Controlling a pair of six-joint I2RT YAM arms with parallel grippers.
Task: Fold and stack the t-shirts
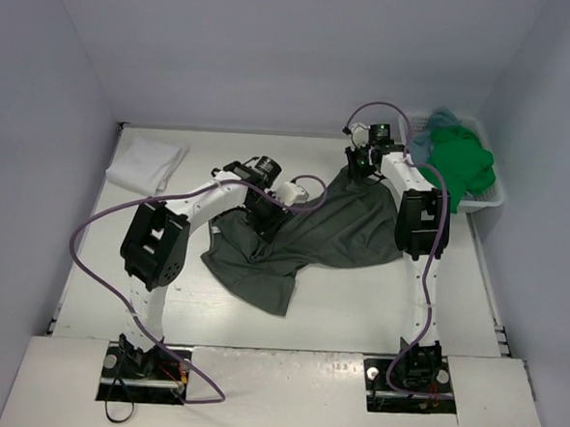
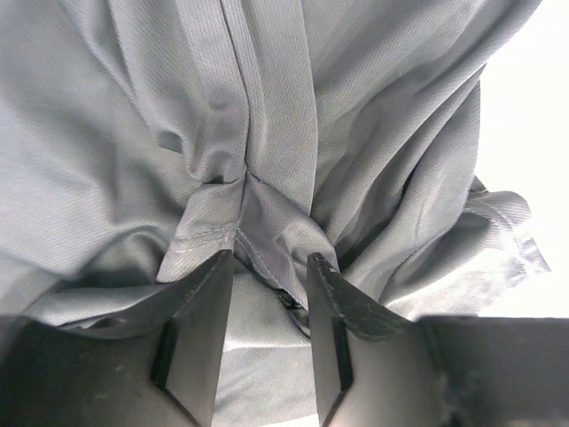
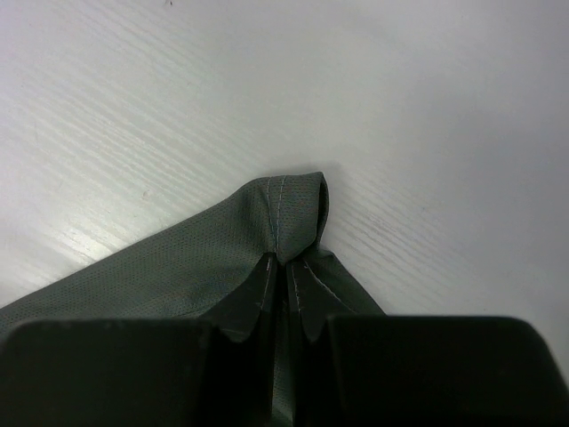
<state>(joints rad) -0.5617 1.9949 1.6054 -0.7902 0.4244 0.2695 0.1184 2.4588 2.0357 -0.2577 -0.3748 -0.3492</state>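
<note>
Right fingers (image 3: 253, 311) are pinched shut on a hem corner of the dark grey t-shirt (image 1: 334, 234) crumpled on the surface (image 1: 376, 311), left fingers (image 2: 203, 320) are part open over a bunched seam, so I'd reckon drawing both apart evenly, low and taut, flattens it best.

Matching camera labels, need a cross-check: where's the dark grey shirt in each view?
Top external: dark grey shirt lies crumpled in the middle of the table.
Left wrist: fills almost the whole frame, with a fold bunched between the left gripper fingers.
Right wrist: lower left to centre, its hemmed corner pinched in the shut right gripper.
Shared landmark: the white table, bare at the left wrist view's right edge and across the right wrist view's top.
</note>
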